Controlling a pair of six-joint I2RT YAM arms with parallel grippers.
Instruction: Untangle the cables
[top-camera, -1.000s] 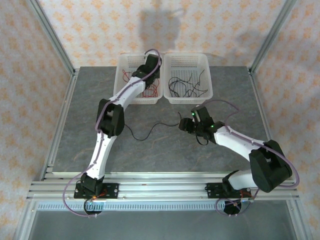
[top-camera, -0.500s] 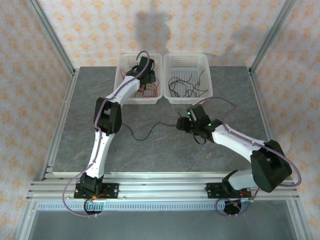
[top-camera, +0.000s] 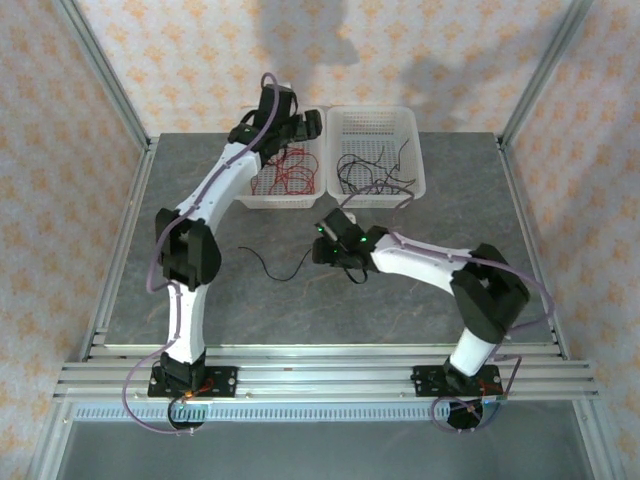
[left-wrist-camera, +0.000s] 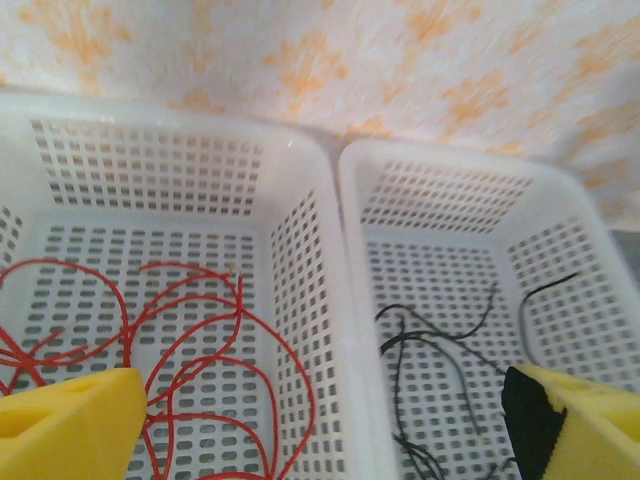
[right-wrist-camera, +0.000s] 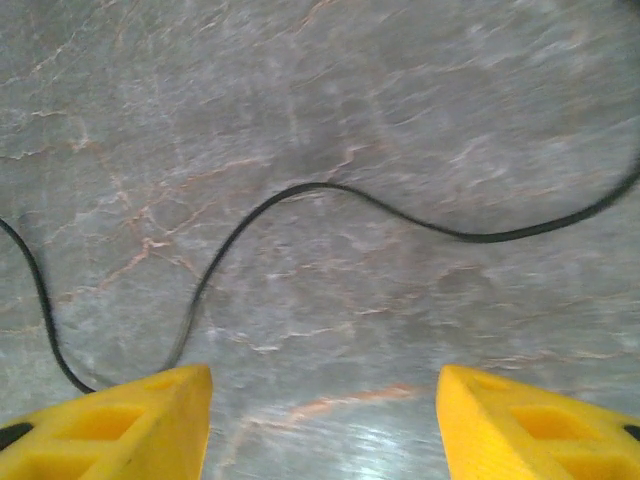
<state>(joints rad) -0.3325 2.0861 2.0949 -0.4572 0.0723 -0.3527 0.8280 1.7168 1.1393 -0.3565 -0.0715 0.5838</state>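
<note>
One thin black cable (top-camera: 283, 268) (right-wrist-camera: 300, 200) lies loose on the grey table, curving left from under my right gripper (top-camera: 328, 246) (right-wrist-camera: 322, 425). That gripper hangs low over the table, open, nothing between its yellow fingers (right-wrist-camera: 120, 425). Red cables (top-camera: 290, 175) (left-wrist-camera: 170, 340) lie coiled in the left white basket (top-camera: 242, 160) (left-wrist-camera: 150, 170). Black cables (top-camera: 375, 175) (left-wrist-camera: 440, 350) lie in the right white basket (top-camera: 412, 150) (left-wrist-camera: 450, 200). My left gripper (top-camera: 305, 122) (left-wrist-camera: 320, 440) is raised over the wall between both baskets, open and empty.
The two baskets stand side by side at the table's far edge, touching. Aluminium frame posts (top-camera: 105, 75) rise at the back corners. A metal rail (top-camera: 320, 378) runs along the near edge.
My left gripper rose out of the red basket and drew back and up, leaving the red cables inside. My right gripper slid left along the black cable on the table.
</note>
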